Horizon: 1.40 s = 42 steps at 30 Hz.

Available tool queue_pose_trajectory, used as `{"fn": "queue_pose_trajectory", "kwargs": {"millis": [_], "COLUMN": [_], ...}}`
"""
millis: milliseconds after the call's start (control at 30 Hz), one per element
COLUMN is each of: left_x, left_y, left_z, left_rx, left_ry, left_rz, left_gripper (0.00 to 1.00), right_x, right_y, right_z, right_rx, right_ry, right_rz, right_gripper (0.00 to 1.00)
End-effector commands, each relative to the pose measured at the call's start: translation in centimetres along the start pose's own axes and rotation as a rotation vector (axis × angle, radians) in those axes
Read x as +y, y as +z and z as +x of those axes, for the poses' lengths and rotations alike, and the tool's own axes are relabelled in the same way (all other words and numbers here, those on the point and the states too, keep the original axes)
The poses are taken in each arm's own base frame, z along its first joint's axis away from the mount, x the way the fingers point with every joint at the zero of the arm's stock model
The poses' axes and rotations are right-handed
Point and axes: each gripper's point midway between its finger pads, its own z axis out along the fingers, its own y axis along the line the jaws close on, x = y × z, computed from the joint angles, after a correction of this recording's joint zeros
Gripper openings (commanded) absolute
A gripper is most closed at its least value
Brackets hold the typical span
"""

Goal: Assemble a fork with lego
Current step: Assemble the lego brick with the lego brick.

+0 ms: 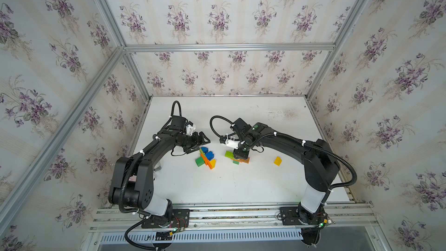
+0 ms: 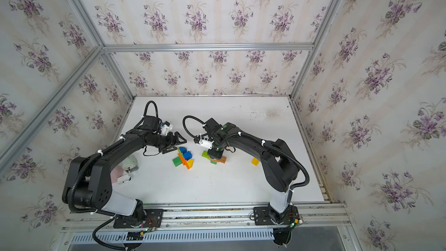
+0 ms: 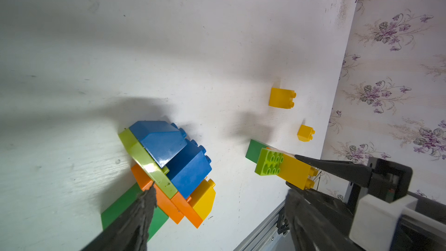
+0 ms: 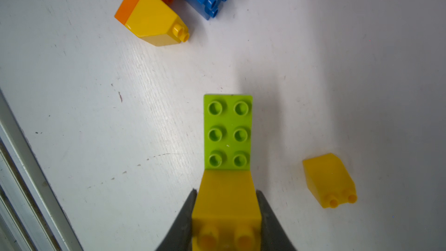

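Observation:
A joined cluster of lego [image 1: 205, 157] [image 3: 169, 165] in blue, lime, orange, green and yellow lies mid-table. My left gripper [image 1: 199, 144] [image 3: 220, 196] stands open just behind it, one fingertip [image 3: 148, 194] at the cluster's orange edge. My right gripper [image 1: 239, 156] [image 4: 226, 194] is shut on a yellow brick [image 4: 225, 201] [image 3: 294, 171] that sits on a lime studded plate [image 4: 228, 132] [image 1: 228, 154]. A green brick [image 3: 253, 150] and a brown piece [image 1: 244, 161] lie under that plate. A loose yellow brick [image 4: 329, 179] [image 1: 278, 161] lies to the right.
A second loose yellow brick [image 3: 281, 97] shows in the left wrist view. Pale pink and green objects [image 2: 124, 170] lie under the left arm near the left wall. A metal rail [image 1: 217, 213] runs along the table's front; papered walls close in the other sides.

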Motion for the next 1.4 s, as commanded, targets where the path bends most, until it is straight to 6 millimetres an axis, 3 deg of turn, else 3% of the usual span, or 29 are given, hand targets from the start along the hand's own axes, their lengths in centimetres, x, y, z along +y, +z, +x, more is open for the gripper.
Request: {"fn": "queue_pose_trajectory", "kwargs": {"millis": [0, 200, 433, 600, 767, 800, 833, 967, 1200, 1367], "left_x": [-0.6, -1.4, -2.1, -2.8, -3.4, -3.6, -3.8, -4.6, -6.4, -7.5], "left_y": [0.0, 0.0, 0.0, -0.1, 0.4, 0.4, 0.5, 0.7, 1.9, 2.5], "left_z": [0.0, 0.5, 0.7, 1.0, 1.4, 1.4, 1.4, 1.3, 2.3, 2.6], "left_rx": [0.006, 0.018, 0.02, 0.021, 0.048, 0.048, 0.048, 0.044, 0.074, 0.082], "left_ry": [0.027, 0.051, 0.062, 0.075, 0.119, 0.127, 0.129, 0.134, 0.174, 0.193], "left_rz": [0.029, 0.06, 0.091, 0.097, 0.041, 0.039, 0.04, 0.052, 0.042, 0.038], "left_gripper": [0.89, 0.97, 0.92, 0.93, 0.94, 0.93, 0.93, 0.92, 0.91, 0.9], "right_x": [-0.1, -0.2, 0.2, -0.8, -2.8, -3.1, -3.3, -3.3, -5.6, -5.9], "right_y": [0.2, -1.0, -2.2, -3.6, -5.7, -5.9, -6.2, -7.2, -10.3, -11.8], "right_z": [0.5, -0.4, -1.1, -1.2, -1.2, -1.0, -0.7, -0.1, 2.2, 3.9], "right_rx": [0.029, -0.018, -0.068, -0.093, -0.142, -0.138, -0.137, -0.173, -0.242, -0.295], "right_ry": [0.008, 0.015, 0.029, 0.074, 0.126, 0.142, 0.165, 0.227, 0.432, 0.537], "right_rz": [0.005, 0.019, 0.015, 0.078, 0.216, 0.238, 0.253, 0.279, 0.486, 0.456], "right_gripper": [0.3, 0.39, 0.48, 0.55, 0.76, 0.98, 1.0, 1.0, 1.0, 1.0]}}
